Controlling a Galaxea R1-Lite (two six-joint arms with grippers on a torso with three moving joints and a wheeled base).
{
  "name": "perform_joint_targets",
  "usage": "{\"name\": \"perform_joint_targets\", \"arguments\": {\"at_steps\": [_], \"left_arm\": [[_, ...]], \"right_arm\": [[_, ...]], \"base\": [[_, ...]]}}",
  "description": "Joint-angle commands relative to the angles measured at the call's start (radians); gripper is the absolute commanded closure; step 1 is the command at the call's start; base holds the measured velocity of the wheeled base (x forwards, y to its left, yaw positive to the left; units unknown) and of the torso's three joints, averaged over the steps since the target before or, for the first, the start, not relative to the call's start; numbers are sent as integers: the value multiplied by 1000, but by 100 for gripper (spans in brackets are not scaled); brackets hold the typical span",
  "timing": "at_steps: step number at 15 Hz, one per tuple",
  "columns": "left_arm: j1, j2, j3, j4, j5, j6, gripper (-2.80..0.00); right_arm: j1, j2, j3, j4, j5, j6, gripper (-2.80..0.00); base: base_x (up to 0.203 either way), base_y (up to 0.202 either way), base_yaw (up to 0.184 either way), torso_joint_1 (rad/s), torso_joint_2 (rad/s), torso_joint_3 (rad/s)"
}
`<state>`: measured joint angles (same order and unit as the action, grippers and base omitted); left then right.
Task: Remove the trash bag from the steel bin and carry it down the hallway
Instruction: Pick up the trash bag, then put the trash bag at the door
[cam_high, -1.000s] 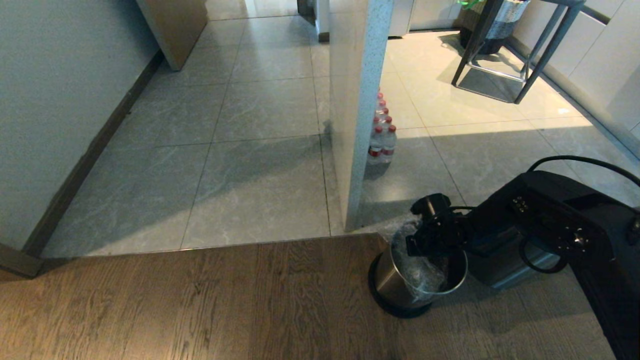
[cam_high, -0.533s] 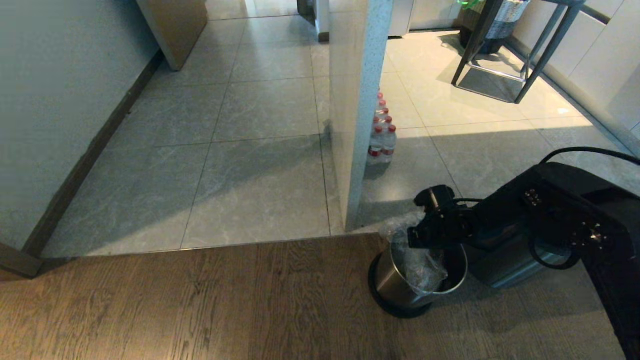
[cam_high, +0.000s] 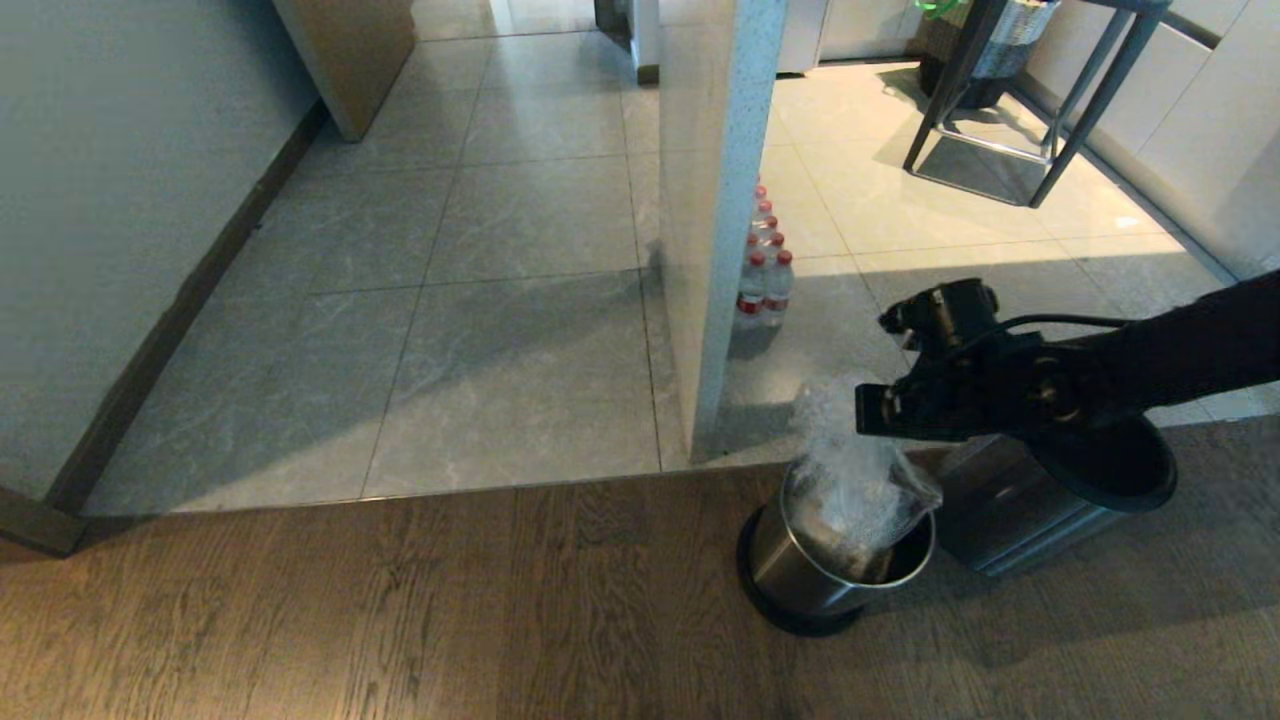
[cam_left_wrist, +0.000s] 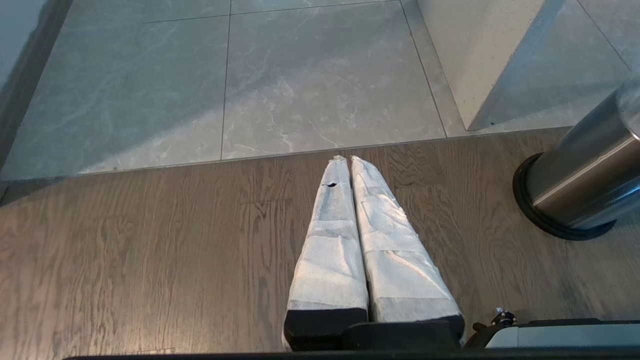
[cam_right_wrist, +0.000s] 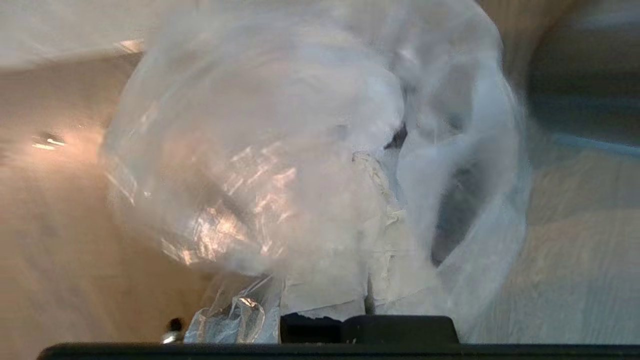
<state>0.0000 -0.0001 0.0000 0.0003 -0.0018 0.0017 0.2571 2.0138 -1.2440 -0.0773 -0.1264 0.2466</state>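
Now right hand (cam_high: 872, 425) clamping trash bag (cam_high: 860, 480), above steel bin (cam_high: 800, 570)

No legible text, label, brand, number or sign is found in any view. The red-capped bottles (cam_high: 764, 262), standing at about twelve o'clock from the steel bin (cam_high: 835, 560), carry bands too small to read. The steel bin shows bare brushed metal with no marking. The trash bag (cam_high: 860, 480) is clear plastic with no print that can be made out. The white wrapping on the left gripper (cam_left_wrist: 348, 165) is plain.
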Motion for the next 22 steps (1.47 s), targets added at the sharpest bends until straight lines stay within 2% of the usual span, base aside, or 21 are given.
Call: {"name": "perform_joint_targets", "arguments": {"at_steps": [1,5,7,9,11,14,19,21,22], "left_arm": [[0,0,0,0,0,0,0],[0,0,0,0,0,0,0],[0,0,0,0,0,0,0],[0,0,0,0,0,0,0],[0,0,0,0,0,0,0],[0,0,0,0,0,0,0],[0,0,0,0,0,0,0],[0,0,0,0,0,0,0],[0,0,0,0,0,0,0]], "right_arm": [[9,-265,70,9,-1,-1,0],[-1,-676,168,104,2,-59,0],[-37,-879,222,153,16,-113,0],[-95,-1068,311,182,63,-153,0],[-146,-1260,419,195,119,-173,0],[-209,-1523,576,246,160,-187,0],[-244,-1841,882,365,144,-224,0],[-247,-1957,1044,343,135,-273,0],[-248,-2000,1119,288,126,-277,0]], "base": [[0,0,0,0,0,0],[0,0,0,0,0,0],[0,0,0,0,0,0],[0,0,0,0,0,0],[0,0,0,0,0,0],[0,0,0,0,0,0],[0,0,0,0,0,0],[0,0,0,0,0,0],[0,0,0,0,0,0]]}}
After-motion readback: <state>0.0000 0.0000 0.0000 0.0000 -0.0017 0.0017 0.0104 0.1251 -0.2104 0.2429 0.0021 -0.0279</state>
